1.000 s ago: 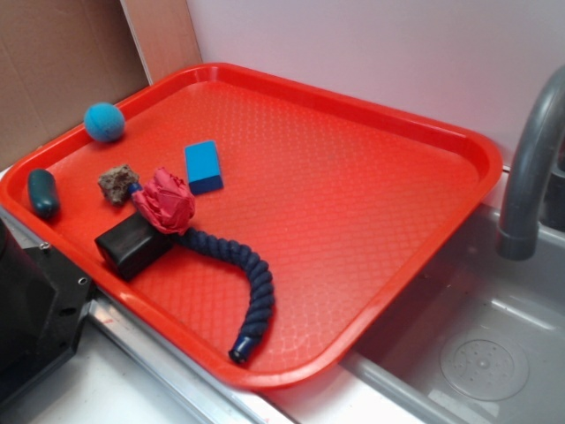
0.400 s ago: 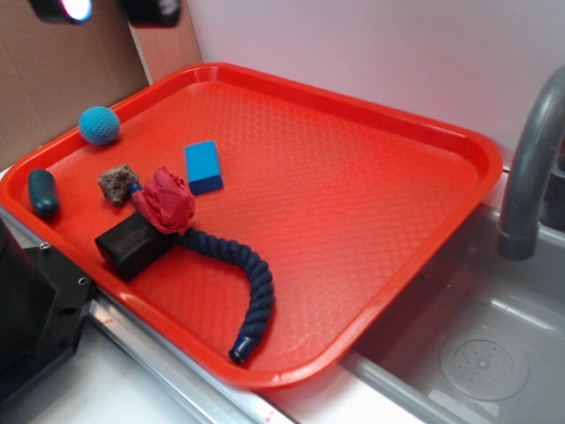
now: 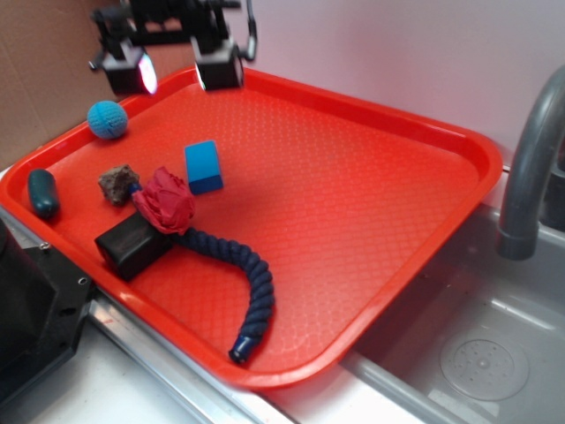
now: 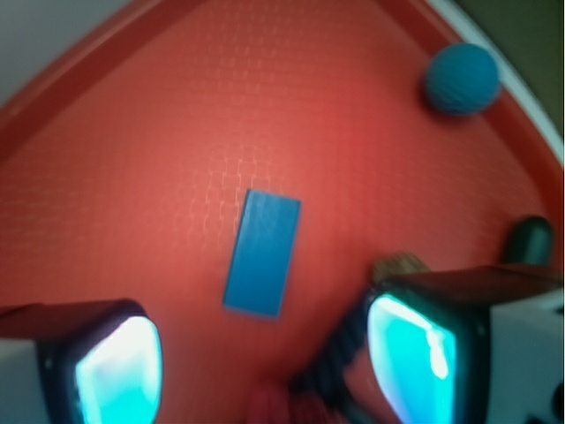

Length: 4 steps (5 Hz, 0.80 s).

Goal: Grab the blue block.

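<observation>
Nearest, a dark rope [image 3: 247, 291] curls past a black box [image 3: 131, 246] and red cloth [image 3: 166, 201]. The blue block [image 3: 203, 165] lies flat on the red tray [image 3: 353, 185] (untouched). At eleven o'clock from it hangs the gripper [image 3: 172, 71], jaws wide apart, empty. A ball [image 3: 107, 118] sits at nine o'clock.

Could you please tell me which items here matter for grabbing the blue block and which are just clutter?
Needed:
blue block
end effector, open above the tray

Clutter:
blue ball
black box
red cloth
navy rope
brown sponge
dark green capsule
</observation>
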Tool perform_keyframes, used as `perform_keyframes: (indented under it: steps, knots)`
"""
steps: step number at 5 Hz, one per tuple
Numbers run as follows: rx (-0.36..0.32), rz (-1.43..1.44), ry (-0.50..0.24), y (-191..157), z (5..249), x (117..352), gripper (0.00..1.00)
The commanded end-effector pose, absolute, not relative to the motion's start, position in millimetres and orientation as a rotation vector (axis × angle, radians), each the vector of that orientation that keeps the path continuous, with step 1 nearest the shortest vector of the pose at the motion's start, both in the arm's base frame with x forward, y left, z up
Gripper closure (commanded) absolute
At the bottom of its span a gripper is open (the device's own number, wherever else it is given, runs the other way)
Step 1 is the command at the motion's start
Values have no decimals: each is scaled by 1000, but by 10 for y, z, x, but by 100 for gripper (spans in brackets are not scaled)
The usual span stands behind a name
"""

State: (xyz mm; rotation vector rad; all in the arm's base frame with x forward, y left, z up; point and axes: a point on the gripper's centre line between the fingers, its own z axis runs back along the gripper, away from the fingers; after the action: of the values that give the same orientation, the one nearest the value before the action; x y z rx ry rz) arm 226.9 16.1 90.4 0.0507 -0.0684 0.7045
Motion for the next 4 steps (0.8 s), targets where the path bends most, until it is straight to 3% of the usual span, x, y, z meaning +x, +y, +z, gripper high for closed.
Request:
perform_keyframes:
  steps: [1,2,3,4]
  knots:
    - [40,710,-107,263,976,2302,0]
    - [40,710,-107,263,976,2302,0]
    - [81,731,-50,320,589,2289,0]
    - [67,699,-29,317,265,2357,0]
